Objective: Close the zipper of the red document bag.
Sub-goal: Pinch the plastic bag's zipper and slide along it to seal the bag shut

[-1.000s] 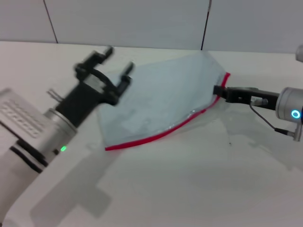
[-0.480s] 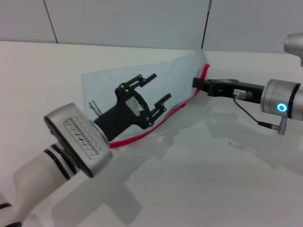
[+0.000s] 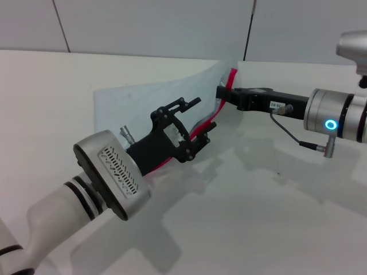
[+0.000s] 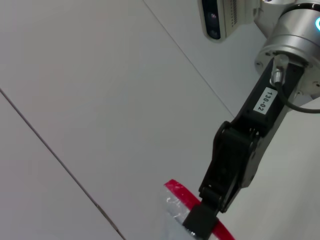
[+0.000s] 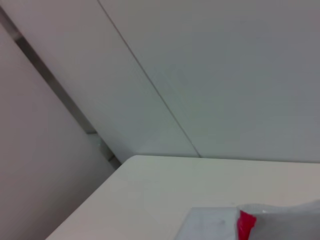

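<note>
The red document bag [image 3: 132, 109], a pale translucent pouch, lies on the white table with its right corner lifted and curled. Its zipper [image 3: 231, 75] runs as a red strip along the near edge, partly hidden behind my left gripper; I cannot make out the slider. My right gripper [image 3: 221, 93] is shut on the raised red corner. The left wrist view shows this right gripper [image 4: 200, 224] pinching the red zipper [image 4: 176, 191]. My left gripper [image 3: 204, 113] hangs open over the red edge near the middle of the bag. The right wrist view shows the red tip [image 5: 246, 223] and part of the pale bag, with the table and wall.
The white table [image 3: 275, 217] extends in front and to the right of the bag. A grey panelled wall [image 3: 172, 26] stands right behind the table. My left forearm [image 3: 109, 175] crosses the near left part of the table.
My right gripper has pulled the bag's red corner leftward and higher, curling the bag. My left gripper has swung right, across the bag to the red edge, staying open.
</note>
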Action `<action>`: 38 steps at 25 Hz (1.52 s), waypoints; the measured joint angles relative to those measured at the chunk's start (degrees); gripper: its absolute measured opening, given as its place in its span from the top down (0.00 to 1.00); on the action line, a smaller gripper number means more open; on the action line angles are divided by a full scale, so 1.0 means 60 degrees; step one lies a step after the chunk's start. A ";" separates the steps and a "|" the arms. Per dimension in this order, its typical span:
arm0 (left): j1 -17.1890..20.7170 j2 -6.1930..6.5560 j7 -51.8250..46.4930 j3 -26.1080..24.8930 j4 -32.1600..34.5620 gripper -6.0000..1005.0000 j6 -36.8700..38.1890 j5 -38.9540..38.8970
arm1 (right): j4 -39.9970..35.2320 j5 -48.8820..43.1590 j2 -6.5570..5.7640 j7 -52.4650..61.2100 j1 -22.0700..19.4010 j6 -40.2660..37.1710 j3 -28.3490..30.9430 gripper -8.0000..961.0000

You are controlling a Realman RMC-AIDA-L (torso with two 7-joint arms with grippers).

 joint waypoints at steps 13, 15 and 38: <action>0.0018 -0.0009 0.0554 -0.0039 -0.0115 0.47 -0.0096 0.0015 | 0.0154 0.0010 0.0001 -0.0134 0.0085 -0.0343 0.0126 0.98; 0.0030 -0.0011 0.0601 -0.0060 -0.0128 0.47 -0.0101 0.0014 | 0.0157 -0.0007 0.0001 -0.0134 0.0093 -0.0346 0.0114 0.98; 0.0010 0.0001 0.0627 -0.0085 -0.0138 0.84 -0.0467 -0.0008 | 0.0159 -0.0068 0.0000 -0.0134 0.0090 -0.0465 0.0066 0.98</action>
